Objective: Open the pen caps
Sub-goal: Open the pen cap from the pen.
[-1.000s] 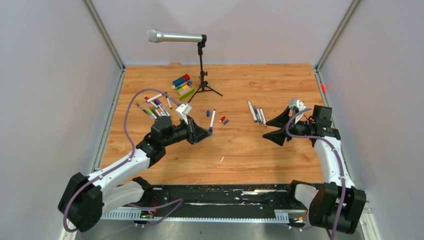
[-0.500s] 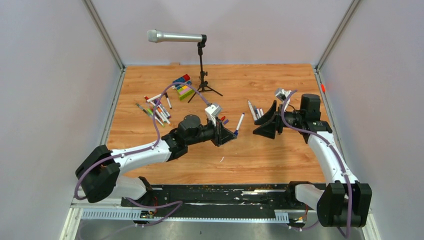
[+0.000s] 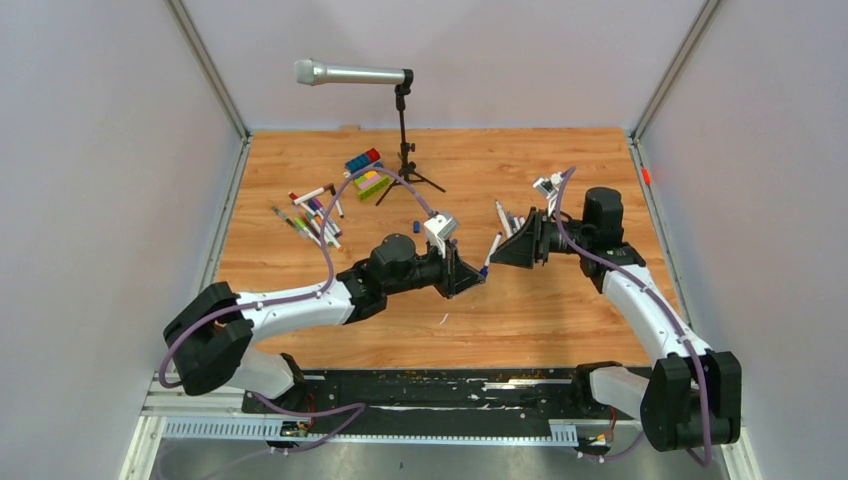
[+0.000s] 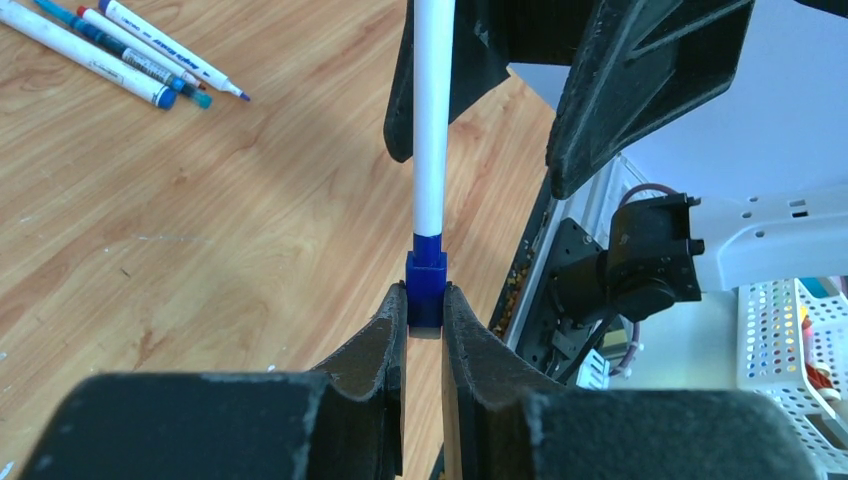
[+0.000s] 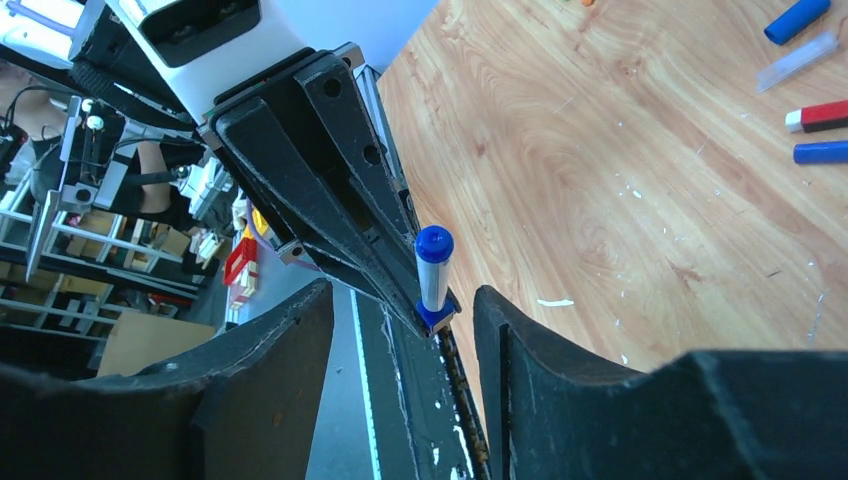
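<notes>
My left gripper [image 4: 425,302] is shut on the square blue end [image 4: 426,285] of a white-barrelled pen [image 4: 432,120], held above the table's middle [image 3: 490,254]. The barrel points at my right gripper [image 5: 403,295], which is open, its fingers [image 4: 640,80] standing on either side of the pen's round blue end [image 5: 434,243] without touching it. Loose pen caps, blue [image 5: 797,16] and red [image 5: 822,115], lie on the wood. More pens lie in a heap at the left [image 3: 315,215] and in a small row near the right gripper [image 3: 510,222].
A silver microphone [image 3: 350,73] on a black tripod stand [image 3: 404,150] is at the back centre. Coloured toy blocks [image 3: 365,172] sit beside it. Grey walls close in the wooden table [image 3: 560,320] on three sides.
The left arm has carried the pen rightwards to the table's middle. The right arm has swung left to meet it, and its jaws have narrowed around the pen's far end.
</notes>
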